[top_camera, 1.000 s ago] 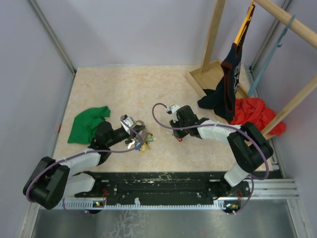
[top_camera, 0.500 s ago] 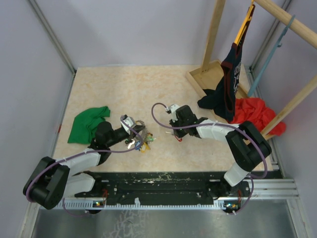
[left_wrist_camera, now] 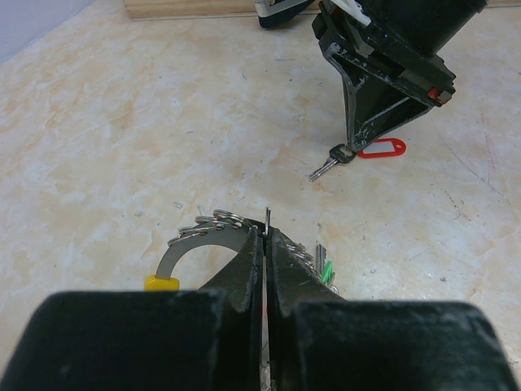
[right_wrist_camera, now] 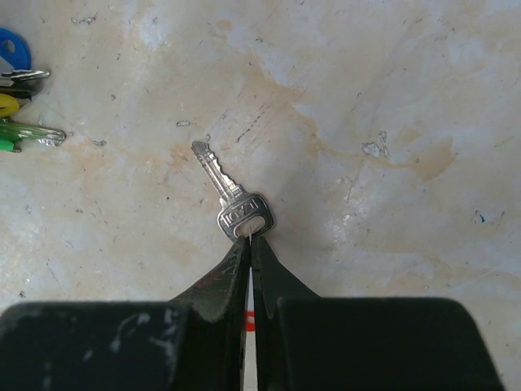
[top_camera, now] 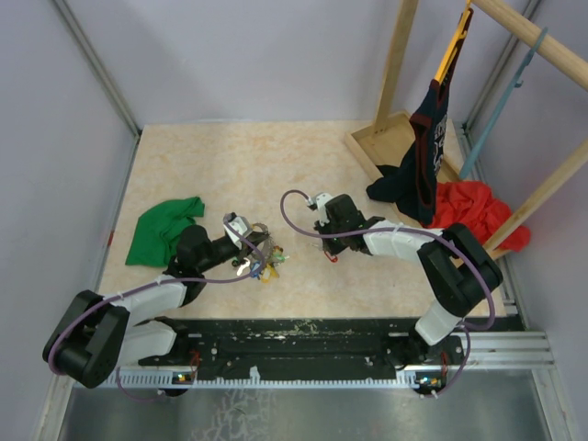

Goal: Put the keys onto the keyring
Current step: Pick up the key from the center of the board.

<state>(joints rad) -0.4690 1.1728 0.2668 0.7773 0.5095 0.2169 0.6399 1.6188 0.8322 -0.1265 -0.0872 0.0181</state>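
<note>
A silver key (right_wrist_camera: 232, 199) with a red tag (left_wrist_camera: 383, 148) lies on the table right of centre, and it also shows in the top view (top_camera: 329, 256). My right gripper (right_wrist_camera: 249, 241) is shut on the thin loop at the key's head, tips down at the table (top_camera: 323, 248). My left gripper (left_wrist_camera: 266, 234) is shut on the grey keyring (left_wrist_camera: 191, 244), which it holds well above the table (top_camera: 260, 253). Keys with green, yellow and blue tags (right_wrist_camera: 16, 98) hang from the ring. The two grippers are about a hand-width apart.
A green cloth (top_camera: 163, 230) lies to the left. A red cloth (top_camera: 473, 211) and a dark garment (top_camera: 423, 156) are at the right by a wooden rack (top_camera: 395, 64) and its flat base (top_camera: 390, 138).
My right gripper has hardly moved. The left gripper and the keyring have not moved.
</note>
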